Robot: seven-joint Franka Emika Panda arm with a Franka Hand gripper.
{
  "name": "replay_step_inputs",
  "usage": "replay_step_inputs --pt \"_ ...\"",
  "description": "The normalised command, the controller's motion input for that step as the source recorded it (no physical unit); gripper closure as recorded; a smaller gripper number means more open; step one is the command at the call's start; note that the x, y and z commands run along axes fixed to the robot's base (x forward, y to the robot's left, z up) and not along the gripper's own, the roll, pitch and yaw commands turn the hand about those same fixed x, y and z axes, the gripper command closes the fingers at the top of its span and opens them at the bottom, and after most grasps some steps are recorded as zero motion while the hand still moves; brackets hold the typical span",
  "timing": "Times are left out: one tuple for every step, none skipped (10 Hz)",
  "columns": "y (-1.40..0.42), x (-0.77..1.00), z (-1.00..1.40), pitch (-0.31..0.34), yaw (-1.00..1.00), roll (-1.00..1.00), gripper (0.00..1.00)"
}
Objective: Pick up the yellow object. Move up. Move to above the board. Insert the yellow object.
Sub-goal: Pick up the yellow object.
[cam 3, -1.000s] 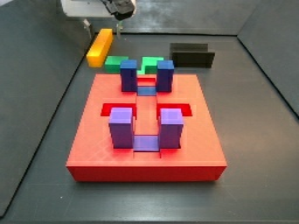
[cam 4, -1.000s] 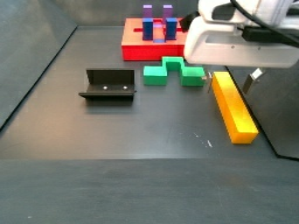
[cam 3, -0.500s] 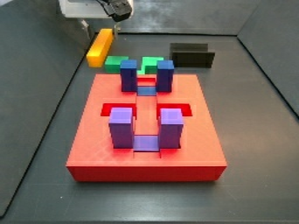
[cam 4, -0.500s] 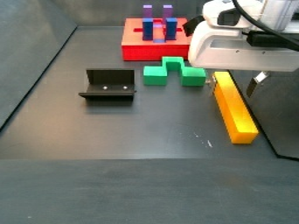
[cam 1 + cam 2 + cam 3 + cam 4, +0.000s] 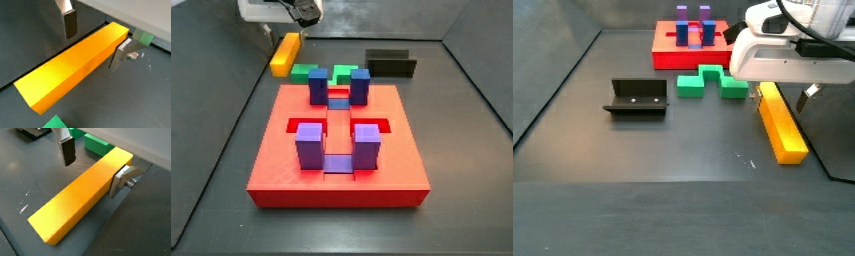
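Gripper [image 5: 97, 37] lower, jaws astride yellow object [image 5: 73, 67], green blocks [image 5: 714, 79] alongside.

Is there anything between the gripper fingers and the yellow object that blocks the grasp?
Nothing visible. In both wrist views the open gripper straddles the yellow object, one finger on each side, with only bare floor in the gaps.

Green blocks [image 5: 712, 80] lie beside the dark fixture [image 5: 636, 98] on the floor.
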Motion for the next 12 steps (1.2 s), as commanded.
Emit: replay_step_inputs --pt "0.05 0.18 -0.08 0.0 0.0 0.0 0.0" --pt "0.05 0.15 -0.12 0.0 0.0 0.01 0.0" --pt "0.02 0.09 -0.15 -0.02 0.0 0.0 0.0" --pt "0.0 0.07 -0.17 -0.031 0.0 0.0 0.0" --pt "0.0 0.02 -0.19 -0.061 0.0 0.0 0.0" --pt "0.0 0.06 -0.17 -0.063 0.0 0.0 0.0" --pt "0.0 0.11 -0.15 -0.06 0.01 0.0 0.0" --pt "0.0 0.07 -0.2 -0.077 0.0 0.0 0.0" --pt "0.0 0.03 -0.25 -0.091 0.0 0.0 0.0" --pt "0.0 0.04 -0.25 -0.097 0.0 0.0 0.0" --pt "0.0 0.04 -0.22 -0.1 0.0 0.0 0.0" --pt "0.0 0.01 -0.23 -0.101 0.0 0.0 0.0"
